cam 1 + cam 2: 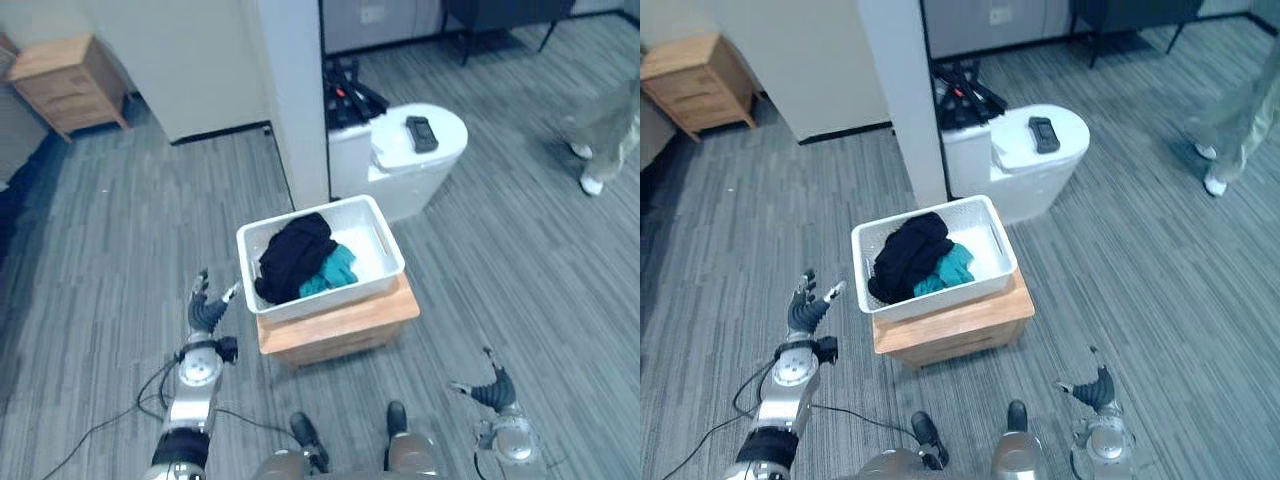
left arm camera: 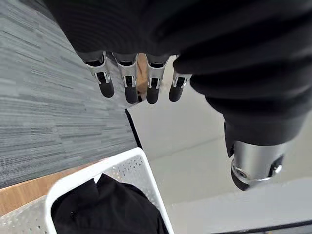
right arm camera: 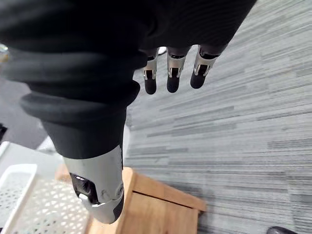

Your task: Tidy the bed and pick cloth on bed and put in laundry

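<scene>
one grey striped carpet floor (image 1: 520, 300) spans the whole scene. a white pillar (image 1: 295, 100) rises at far centre. just right of its foot stands a white round-ended unit (image 1: 400, 165). a person (image 1: 610, 130), seen as legs and pale shoes, stands at far right, well apart from the rest. a wooden nightstand (image 1: 70, 85) sits at far left against a pale wall.

near centre, a low wooden stand (image 1: 340, 325) carries a white perforated laundry basket (image 1: 330, 298), which covers most of its top. inside the basket a black cloth (image 1: 293, 257) is heaped in the left half, reaching above the rim. a teal cloth (image 1: 335, 270) lies beside it, touching it on its right. the basket's right end shows bare white bottom.

the left hand (image 1: 205, 312) is raised just left of the basket's near-left corner, fingers straight and spread, holding nothing. the right hand (image 1: 495, 390) hangs near right, apart from the stand, fingers likewise straight and empty.

a small black device (image 1: 421, 133), possibly a handset, lies on top of the white unit.
</scene>
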Motion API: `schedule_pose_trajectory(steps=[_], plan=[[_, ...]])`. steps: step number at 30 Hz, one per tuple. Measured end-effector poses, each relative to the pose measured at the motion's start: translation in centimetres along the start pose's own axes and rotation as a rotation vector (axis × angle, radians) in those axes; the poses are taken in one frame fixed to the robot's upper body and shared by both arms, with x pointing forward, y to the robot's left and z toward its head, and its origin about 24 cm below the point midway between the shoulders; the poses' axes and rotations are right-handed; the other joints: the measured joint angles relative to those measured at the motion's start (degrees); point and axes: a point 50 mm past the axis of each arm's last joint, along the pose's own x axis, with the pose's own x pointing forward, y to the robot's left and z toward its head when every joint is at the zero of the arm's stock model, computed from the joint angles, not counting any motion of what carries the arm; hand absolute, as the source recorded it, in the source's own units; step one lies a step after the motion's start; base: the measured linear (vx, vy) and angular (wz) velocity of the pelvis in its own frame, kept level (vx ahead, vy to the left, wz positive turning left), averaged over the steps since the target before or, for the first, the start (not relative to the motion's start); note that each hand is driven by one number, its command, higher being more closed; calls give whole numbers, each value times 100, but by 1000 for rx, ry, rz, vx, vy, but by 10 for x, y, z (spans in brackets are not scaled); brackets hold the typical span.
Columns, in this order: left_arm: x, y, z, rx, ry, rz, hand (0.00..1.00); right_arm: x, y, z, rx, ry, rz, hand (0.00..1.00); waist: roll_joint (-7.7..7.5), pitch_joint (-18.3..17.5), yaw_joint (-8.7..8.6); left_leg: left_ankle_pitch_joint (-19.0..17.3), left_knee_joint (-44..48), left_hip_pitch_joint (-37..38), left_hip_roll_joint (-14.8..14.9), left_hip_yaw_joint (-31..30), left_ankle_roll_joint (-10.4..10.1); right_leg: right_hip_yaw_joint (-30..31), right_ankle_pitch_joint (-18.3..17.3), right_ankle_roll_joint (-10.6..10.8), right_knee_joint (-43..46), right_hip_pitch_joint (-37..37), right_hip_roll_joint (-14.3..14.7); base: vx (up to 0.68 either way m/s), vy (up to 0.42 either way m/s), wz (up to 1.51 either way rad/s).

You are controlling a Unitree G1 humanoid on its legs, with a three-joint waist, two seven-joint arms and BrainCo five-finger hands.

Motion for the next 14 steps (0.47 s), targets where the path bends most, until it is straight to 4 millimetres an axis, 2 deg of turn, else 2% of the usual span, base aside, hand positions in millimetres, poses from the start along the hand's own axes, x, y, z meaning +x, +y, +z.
schedule_pose_trajectory(steps=[1,2,4,5,6,8,10,14], plan=[[-8,10,-24,-31,104,54,0,-1,6,-9,30,54,12,0,-36,-21,79,-12,-1,65,-12,-7,13,-17,-25,13,3,81,-7,22,36,12],[-12,15,-36,-41,155,79,0,-2,10,-13,43,77,19,0,-53,-36,119,-19,-1,90,-17,-19,24,-37,-41,7,4,117,-12,34,35,20],[-38,33,-81,-77,357,161,0,-8,23,-27,90,152,49,0,-104,-96,172,-45,-2,168,-65,-153,58,-175,-107,16,11,278,-63,40,38,33],[-45,36,-91,-82,403,180,0,-9,26,-29,102,165,56,0,-109,-106,182,-58,-2,194,-79,-180,78,-191,-121,15,11,319,-78,41,58,28],[-62,42,-111,-92,499,215,0,-10,31,-32,130,192,66,0,-115,-128,226,-87,-3,248,-113,-202,79,-224,-164,36,13,376,-104,41,61,13],[-82,45,-131,-101,609,244,0,-12,37,-38,162,232,77,0,-118,-196,308,-121,-3,277,-160,-249,111,-245,-190,36,9,437,-135,36,58,15],[-95,42,-143,-107,677,229,0,-13,43,-42,182,265,94,0,-130,-205,389,-144,-3,319,-206,-306,145,-295,-237,5,1,502,-171,30,56,18],[-100,40,-148,-115,708,210,0,-12,49,-41,199,286,113,0,-170,-234,456,-178,-4,371,-256,-332,153,-276,-255,-11,-4,550,-202,8,29,3]])
